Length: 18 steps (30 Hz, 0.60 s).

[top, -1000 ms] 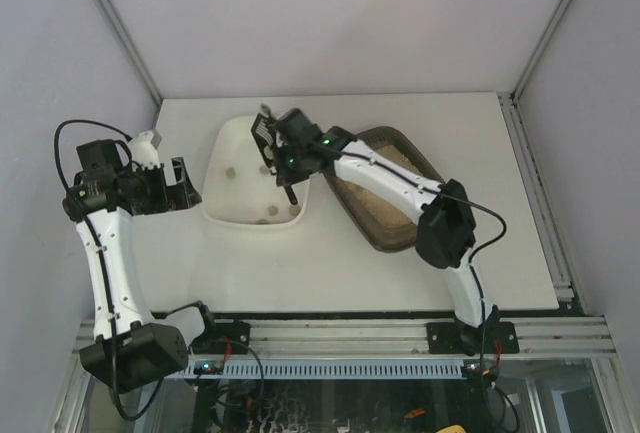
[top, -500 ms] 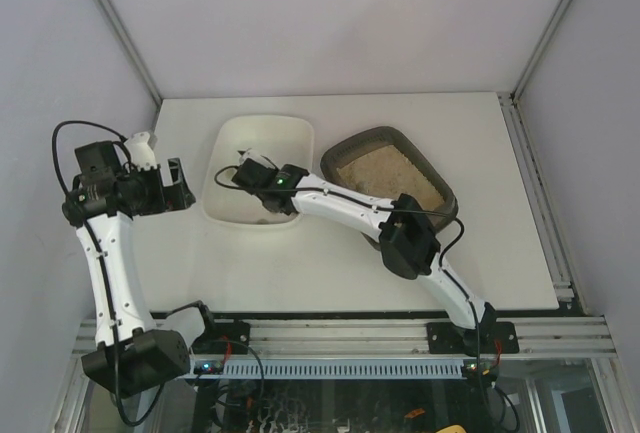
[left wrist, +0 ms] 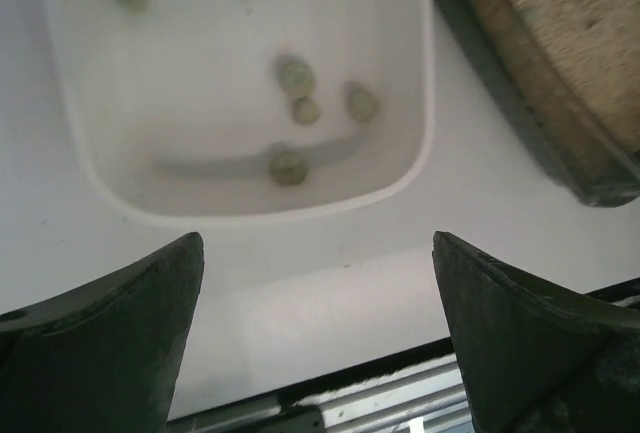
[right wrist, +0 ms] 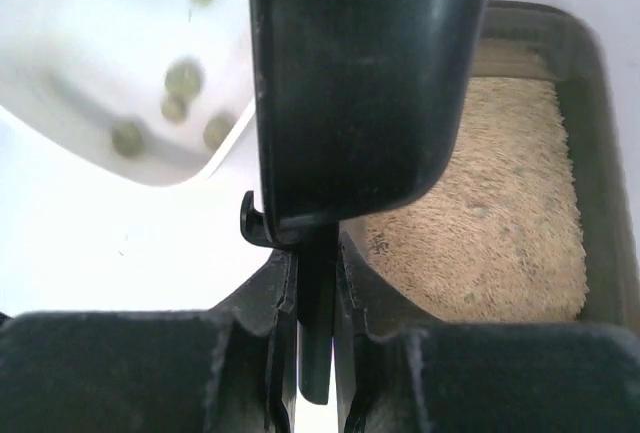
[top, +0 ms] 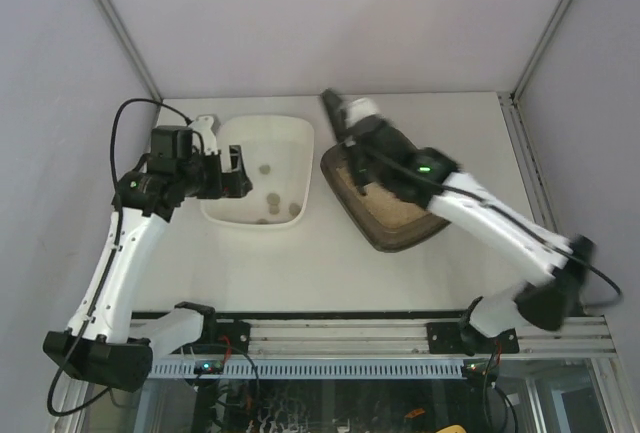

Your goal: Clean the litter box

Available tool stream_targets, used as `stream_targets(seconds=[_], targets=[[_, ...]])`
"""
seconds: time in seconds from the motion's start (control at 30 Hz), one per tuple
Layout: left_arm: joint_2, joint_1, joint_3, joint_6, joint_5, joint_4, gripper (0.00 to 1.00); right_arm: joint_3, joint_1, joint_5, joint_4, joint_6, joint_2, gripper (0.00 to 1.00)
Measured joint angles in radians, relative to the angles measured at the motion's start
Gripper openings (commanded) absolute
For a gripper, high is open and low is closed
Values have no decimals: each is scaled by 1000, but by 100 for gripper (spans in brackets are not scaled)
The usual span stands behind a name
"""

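I can read no lettering, label, brand or number anywhere: not on the black scoop (right wrist: 360, 83) clamped in my right claw (right wrist: 312, 303), the litter box (right wrist: 600, 153) below it, or the white tray (right wrist: 70, 43) beside it.

The top view looks down from above and behind the arm bases over the whole desk (top: 400, 273). The left wrist view peers close between the left fingers (left wrist: 110, 343) at the near end of the white tray (left wrist: 200, 103). The right wrist view sits closer still, past the right fingers (right wrist: 130, 373) and the black scoop (right wrist: 360, 83). All three share that tray and the litter box (top: 392, 245).
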Motion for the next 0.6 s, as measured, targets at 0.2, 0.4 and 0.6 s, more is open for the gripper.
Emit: stream_targets(seconds=[0.2, 0.4, 0.6], targets=[[27, -192, 4, -317, -13, 264, 100, -302, -322, -172, 108, 179, -463, 0], [336, -391, 178, -594, -26, 385, 98, -473, -366, -261, 72, 274, -585, 0], [612, -531, 263, -768, -43, 342, 100, -558, -396, -274, 10, 320, -626, 0]])
